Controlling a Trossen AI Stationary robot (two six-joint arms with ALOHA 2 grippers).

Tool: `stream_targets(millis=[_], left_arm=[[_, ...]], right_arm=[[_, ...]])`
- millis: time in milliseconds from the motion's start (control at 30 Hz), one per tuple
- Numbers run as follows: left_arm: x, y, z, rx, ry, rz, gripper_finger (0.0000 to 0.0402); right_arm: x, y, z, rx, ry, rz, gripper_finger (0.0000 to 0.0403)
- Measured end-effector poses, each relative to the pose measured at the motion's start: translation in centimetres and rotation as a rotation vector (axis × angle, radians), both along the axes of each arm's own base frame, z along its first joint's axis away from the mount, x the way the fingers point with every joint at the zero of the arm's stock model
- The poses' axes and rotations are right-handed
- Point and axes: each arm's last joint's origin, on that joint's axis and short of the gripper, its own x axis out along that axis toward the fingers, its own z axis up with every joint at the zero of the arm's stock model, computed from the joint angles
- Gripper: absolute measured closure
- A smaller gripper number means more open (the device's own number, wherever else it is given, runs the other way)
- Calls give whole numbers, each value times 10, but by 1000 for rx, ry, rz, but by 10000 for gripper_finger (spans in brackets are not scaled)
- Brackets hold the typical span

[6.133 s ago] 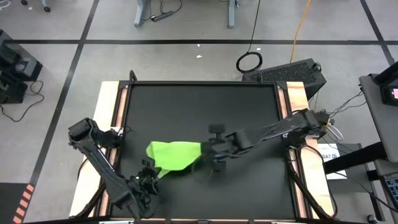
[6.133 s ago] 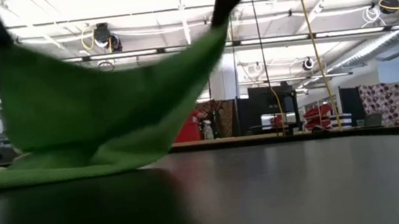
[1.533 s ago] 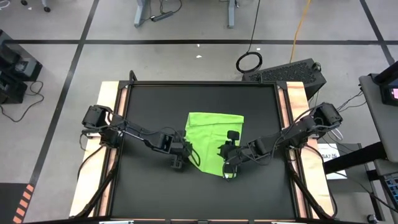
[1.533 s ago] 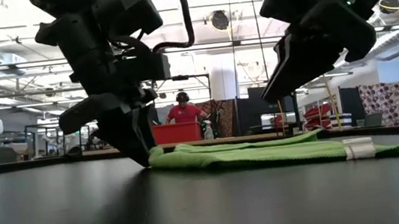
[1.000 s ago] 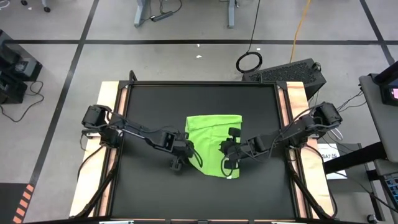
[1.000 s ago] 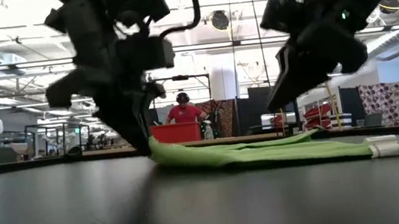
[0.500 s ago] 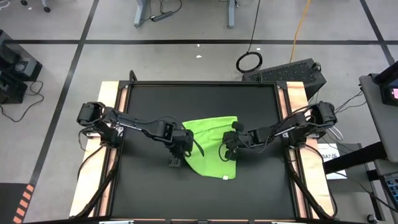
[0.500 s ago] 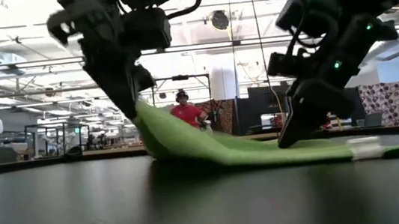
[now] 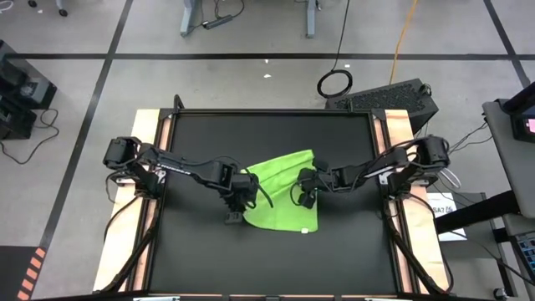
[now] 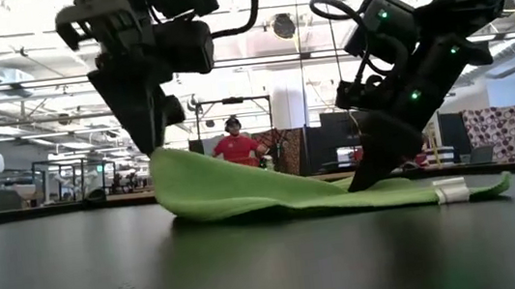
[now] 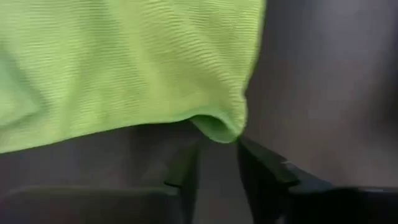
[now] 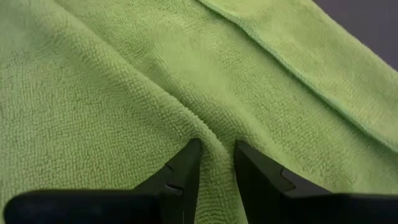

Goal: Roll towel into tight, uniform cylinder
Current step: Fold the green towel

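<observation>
The lime-green towel [image 9: 282, 196] lies folded near the middle of the black table [image 9: 201, 134]. Its small white tag [image 10: 450, 191] is at the end near the table's front right. My left gripper [image 9: 242, 196] is shut on the towel's left edge, which stands raised off the table in the low view [image 10: 167, 164]. My right gripper [image 9: 303, 196] is shut on a ridge of cloth on the towel's right part, low over the table [image 10: 359, 180]. The towel slopes down from the left gripper and lies flat from the right gripper to the tag. My left gripper pinches a folded corner at the towel's left edge [image 11: 219, 127] between its two fingers, coming from above. That edge is lifted off the table and the cloth slopes down from it. My right gripper pinches a raised ridge of cloth [image 12: 210, 140] on the towel's upper face between its two fingertips, pointing down from above. The towel around the ridge lies on the table.
The black table has bare surface on all sides of the towel, bordered by pale wooden strips [image 9: 146, 142] left and right. A dark case [image 9: 389, 100] and a cable coil [image 9: 334, 82] lie on the floor beyond the far right corner. A person [image 10: 236, 142] shows far behind.
My left gripper has risen and drawn the towel's left edge up off the table. My right gripper has moved toward the far edge and come down onto the towel. The towel has turned slightly and slid toward the far edge, its tag end staying flat.
</observation>
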Motion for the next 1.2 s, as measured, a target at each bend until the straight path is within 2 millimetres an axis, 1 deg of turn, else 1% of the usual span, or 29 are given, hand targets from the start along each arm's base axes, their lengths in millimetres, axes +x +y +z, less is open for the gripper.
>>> stream_targets(millis=[133,233,400,500,600,667,767,900,967,1067,1200], left_arm=[[-2,3,-1,86,13,4,204],[0,1,-1,108,-14,-22,177],[5,-2,1,213,-95,-32,175],[11,-4,1,237,-154,-63,182],[14,-2,-2,304,-174,-86,190],[17,-2,-6,352,-180,-112,194],[19,-1,-19,405,-136,-167,196],[24,4,-39,498,-72,-179,197],[26,10,-47,531,-46,-167,197],[30,18,-54,536,-46,-152,197],[33,27,-54,540,-64,-163,197]], right_arm=[[-5,-7,6,5,16,-27,310],[-10,-15,9,9,37,-68,310],[-16,-29,9,30,74,-159,310],[-15,-30,11,59,68,-149,310],[-11,-22,19,66,57,-85,310],[-5,-16,33,52,1,-34,310],[-1,-10,53,23,-76,11,309],[2,3,69,16,-149,87,290],[2,11,71,39,-164,142,273],[7,28,67,124,-182,262,247],[13,54,55,195,-181,397,226]])
